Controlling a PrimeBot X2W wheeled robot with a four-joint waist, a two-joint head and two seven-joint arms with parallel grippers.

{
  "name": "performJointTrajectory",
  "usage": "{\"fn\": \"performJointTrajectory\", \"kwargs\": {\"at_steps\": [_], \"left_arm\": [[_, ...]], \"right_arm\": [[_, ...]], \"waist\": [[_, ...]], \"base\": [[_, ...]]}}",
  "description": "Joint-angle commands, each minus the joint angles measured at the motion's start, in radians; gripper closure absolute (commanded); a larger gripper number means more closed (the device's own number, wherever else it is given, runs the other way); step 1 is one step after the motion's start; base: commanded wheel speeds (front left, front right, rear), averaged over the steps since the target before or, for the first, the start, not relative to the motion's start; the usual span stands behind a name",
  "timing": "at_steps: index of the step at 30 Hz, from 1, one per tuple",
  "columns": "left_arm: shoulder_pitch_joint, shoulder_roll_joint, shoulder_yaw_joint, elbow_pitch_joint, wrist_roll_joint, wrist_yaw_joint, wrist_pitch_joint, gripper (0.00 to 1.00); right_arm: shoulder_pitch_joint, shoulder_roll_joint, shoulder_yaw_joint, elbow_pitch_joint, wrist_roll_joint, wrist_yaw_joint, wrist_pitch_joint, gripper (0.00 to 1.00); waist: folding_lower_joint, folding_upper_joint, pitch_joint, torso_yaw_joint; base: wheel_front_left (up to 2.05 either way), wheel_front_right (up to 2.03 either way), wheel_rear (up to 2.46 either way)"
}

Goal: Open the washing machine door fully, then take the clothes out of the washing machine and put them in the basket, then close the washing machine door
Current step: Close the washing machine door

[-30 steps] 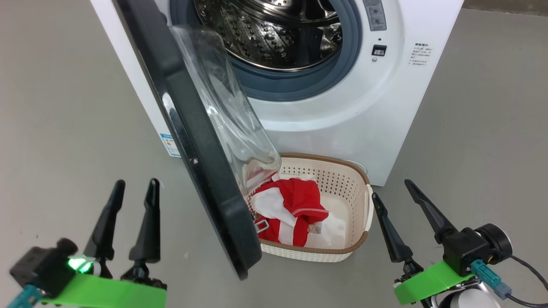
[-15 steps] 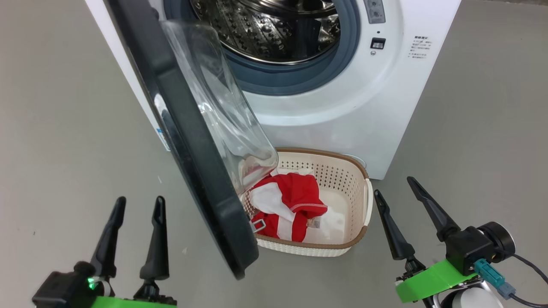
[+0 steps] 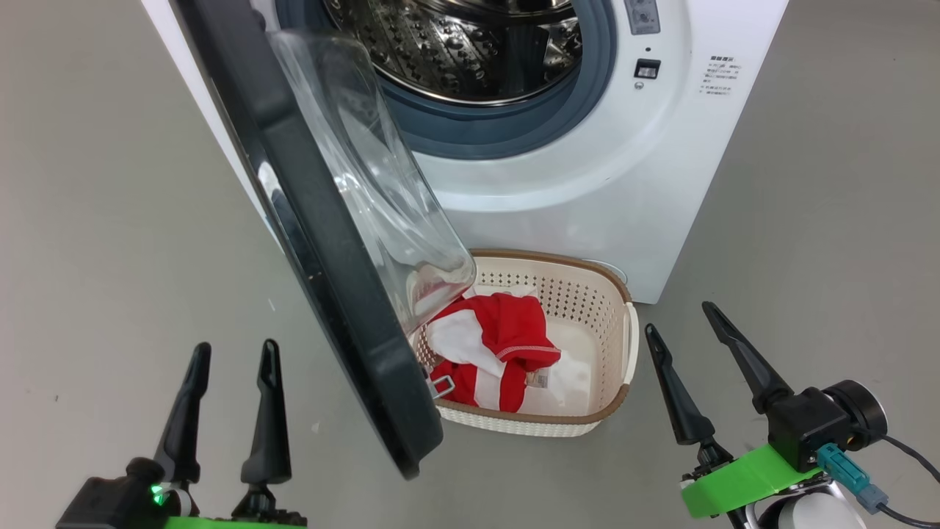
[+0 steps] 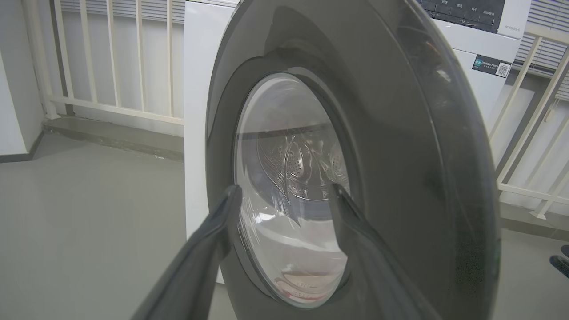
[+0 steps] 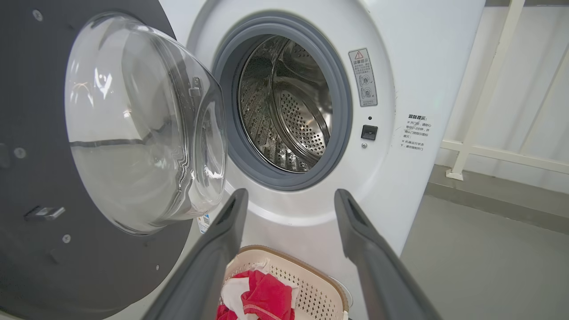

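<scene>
We see the washing machine door (image 3: 323, 242) swung out on its left-hand hinge, its clear bowl window overhanging the far-left corner of the basket (image 3: 587, 294). The basket sits on the floor (image 3: 110, 220) just in front of the washing machine (image 3: 587, 220). The clothes (image 3: 507, 345), red with white panels, lie heaped in its left half, with a small printed tag (image 3: 540, 378) too small to read. The steel drum (image 5: 289, 102) stands exposed. Right of the opening are a grey warning sticker (image 5: 363, 78) with a red triangle and a block of black print (image 5: 414, 132), neither legible to us. On the machine's upper front is a dark sticker (image 4: 491, 66) with a QR code. Our left gripper (image 3: 236, 344) has its fingers spread wide and empty, facing the door's outer side. Our right gripper (image 3: 679, 316), equally wide and holding nothing, hangs right of the basket
</scene>
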Motion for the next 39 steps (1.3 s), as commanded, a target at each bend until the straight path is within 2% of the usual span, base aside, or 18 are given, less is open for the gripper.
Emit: {"fn": "performJointTrajectory", "kwargs": {"at_steps": [1,6,7,10,11,17,21,24,31,35,39], "left_arm": [[-0.005,0.011,0.038,-0.029,0.015,0.012,-0.009,0.0],[-0.005,0.009,0.039,-0.027,0.001,0.008,-0.007,0.0],[-0.005,0.01,0.039,-0.026,0.001,0.008,-0.006,0.11],[-0.005,0.004,0.043,-0.025,-0.021,0.003,-0.002,0.74],[-0.006,0.0,0.045,-0.027,-0.035,-0.003,-0.003,1.0],[-0.026,-0.047,0.079,-0.042,-0.186,-0.051,0.013,1.0],[-0.056,-0.092,0.135,-0.059,-0.398,-0.101,0.049,1.0],[-0.085,-0.106,0.177,-0.072,-0.553,-0.12,0.103,1.0],[-0.168,-0.107,0.274,-0.066,-0.828,-0.112,0.235,1.0],[-0.216,-0.108,0.298,-0.047,-0.973,-0.083,0.332,1.0],[-0.261,-0.1,0.304,-0.041,-1.072,-0.045,0.419,1.0]], "right_arm": [[-0.024,0.001,0.02,-0.027,0.006,0.003,-0.006,0.0],[-0.024,0.001,0.019,-0.026,0.004,0.003,-0.006,0.0],[-0.024,0.001,0.019,-0.026,0.003,0.003,-0.006,0.0],[-0.025,0.001,0.018,-0.026,0.002,0.003,-0.006,0.0],[-0.024,0.001,0.017,-0.026,0.002,0.003,-0.006,0.0],[-0.024,0.001,0.016,-0.025,0.0,0.003,-0.006,0.0],[-0.025,0.001,0.017,-0.024,0.0,0.003,-0.006,0.0],[-0.026,0.001,0.017,-0.024,0.0,0.003,-0.006,0.0],[-0.03,0.001,0.019,-0.021,-0.002,0.003,-0.006,0.0],[-0.03,0.001,0.02,-0.019,-0.003,0.003,-0.006,0.0],[-0.03,0.001,0.022,-0.018,-0.004,0.003,-0.006,0.0]], "waist": [[0.0,0.0,0.001,0.001],[0.0,0.0,0.001,0.003],[0.0,0.0,0.001,0.003],[0.0,0.0,0.001,0.005],[0.0,0.0,0.001,0.005],[0.0,0.0,0.001,0.01],[0.0,0.0,0.001,0.01],[0.0,0.0,0.002,0.009],[0.0,0.0,0.005,-0.001],[0.0,0.0,0.005,-0.008],[0.0,0.0,0.003,-0.015]], "base": [[0.0,0.0,0.0],[0.0,0.0,0.0],[0.0,0.0,0.0],[0.0,0.0,0.0],[0.0,0.0,0.0],[0.0,0.0,0.0],[0.0,0.0,0.0],[0.0,0.0,0.0],[0.0,0.0,0.0],[0.0,0.0,0.0],[0.0,0.0,0.0]]}}
